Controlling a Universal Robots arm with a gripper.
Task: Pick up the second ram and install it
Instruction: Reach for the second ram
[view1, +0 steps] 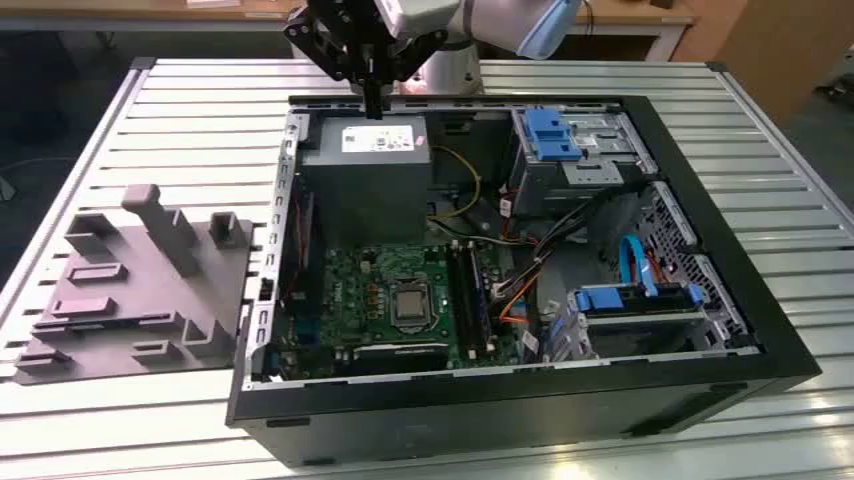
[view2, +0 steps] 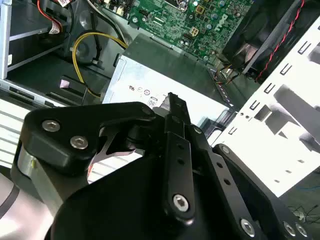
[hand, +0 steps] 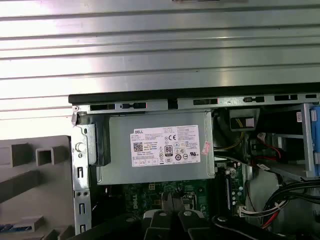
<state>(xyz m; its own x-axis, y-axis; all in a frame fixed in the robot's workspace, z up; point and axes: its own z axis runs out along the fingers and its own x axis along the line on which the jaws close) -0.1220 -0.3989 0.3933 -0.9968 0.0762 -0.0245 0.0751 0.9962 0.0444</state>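
Gripper (view1: 375, 110), black and closed on nothing you can see, hangs above the grey metal power-supply box (view1: 363, 180) in a corner of the open black case (view1: 507, 410).

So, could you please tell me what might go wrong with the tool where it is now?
The tool hangs close above the grey power supply, so a straight descent could hit its casing. Loose cables lie beside the motherboard slots and might snag an approach.

light: bright, even | glare: table slats (hand: 150, 50) washed out | shadow: pc case (view1: 507, 400) interior dim
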